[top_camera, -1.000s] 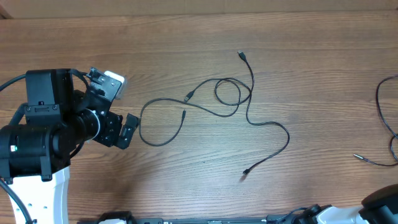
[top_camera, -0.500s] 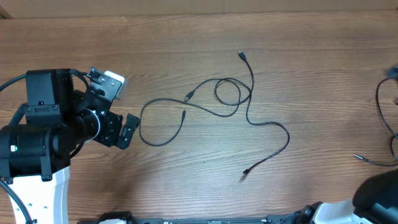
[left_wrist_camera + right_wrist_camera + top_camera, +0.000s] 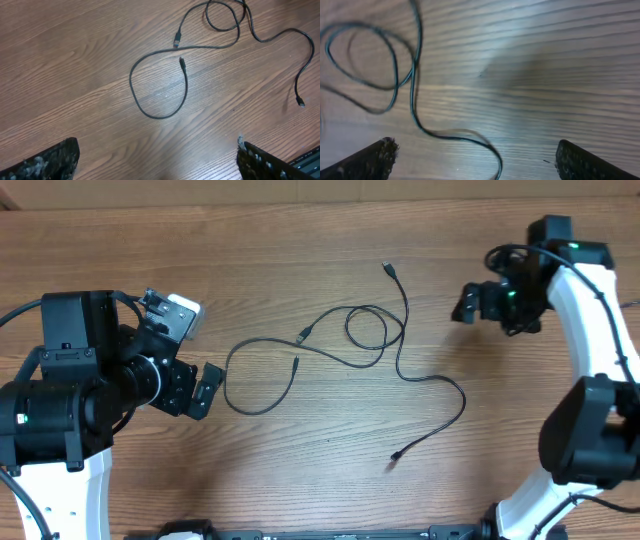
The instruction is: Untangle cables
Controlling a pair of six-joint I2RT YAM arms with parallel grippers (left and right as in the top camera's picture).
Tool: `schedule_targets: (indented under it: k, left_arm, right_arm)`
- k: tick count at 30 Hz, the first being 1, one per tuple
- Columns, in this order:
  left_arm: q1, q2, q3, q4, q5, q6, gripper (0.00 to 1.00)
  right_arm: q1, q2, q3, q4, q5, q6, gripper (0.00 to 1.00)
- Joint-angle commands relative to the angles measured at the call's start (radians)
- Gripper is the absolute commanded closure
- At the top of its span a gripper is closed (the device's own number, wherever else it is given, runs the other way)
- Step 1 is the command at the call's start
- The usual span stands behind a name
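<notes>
Cables (image 3: 401, 365) lie slack at the centre of the table (image 3: 300, 240), strands crossing by a small ring. My left gripper (image 3: 207, 388) sits at nine o'clock, jaws wide, facing the nearest loop. My right gripper (image 3: 466, 305) hovers at two o'clock, equally spread, probably so each can draw one strand outward.

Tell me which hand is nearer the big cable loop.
Left. The left hand hangs high above the table on the loop's side; the right hand is far off on the opposite side.
</notes>
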Motion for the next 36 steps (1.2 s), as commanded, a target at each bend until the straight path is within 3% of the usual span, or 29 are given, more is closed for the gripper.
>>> schedule_targets:
  k: [1, 7, 10, 15, 19, 24, 31, 36]
  left_arm:
    - [-0.001, 0.003, 0.019, 0.001, 0.001, 0.016, 0.00]
    - [-0.001, 0.003, 0.019, 0.001, 0.001, 0.016, 0.00]
    - [-0.001, 0.003, 0.019, 0.001, 0.001, 0.016, 0.00]
    - [-0.001, 0.003, 0.019, 0.001, 0.001, 0.016, 0.00]
    - [-0.001, 0.003, 0.019, 0.001, 0.001, 0.016, 0.00]
    - [-0.001, 0.003, 0.019, 0.001, 0.001, 0.016, 0.00]
    - [-0.001, 0.003, 0.019, 0.001, 0.001, 0.016, 0.00]
    - [-0.001, 0.003, 0.019, 0.001, 0.001, 0.016, 0.00]
  right_arm:
    - [0.057, 0.043, -0.001, -0.038, -0.019, -0.064, 0.00]
    - [0.171, 0.045, -0.044, 0.000, -0.095, -0.059, 0.05]
    - [0.222, 0.045, -0.117, 0.076, -0.102, -0.047, 0.05]
    - [0.277, 0.045, -0.224, 0.217, -0.106, 0.109, 0.07]
    - [0.330, 0.046, -0.317, 0.349, -0.106, 0.109, 0.09]
    - [0.369, 0.046, -0.402, 0.488, -0.105, 0.108, 0.34]
    - [0.382, 0.046, -0.513, 0.624, -0.106, 0.109, 0.38]
    - [0.382, 0.046, -0.563, 0.668, -0.093, 0.110, 0.67]
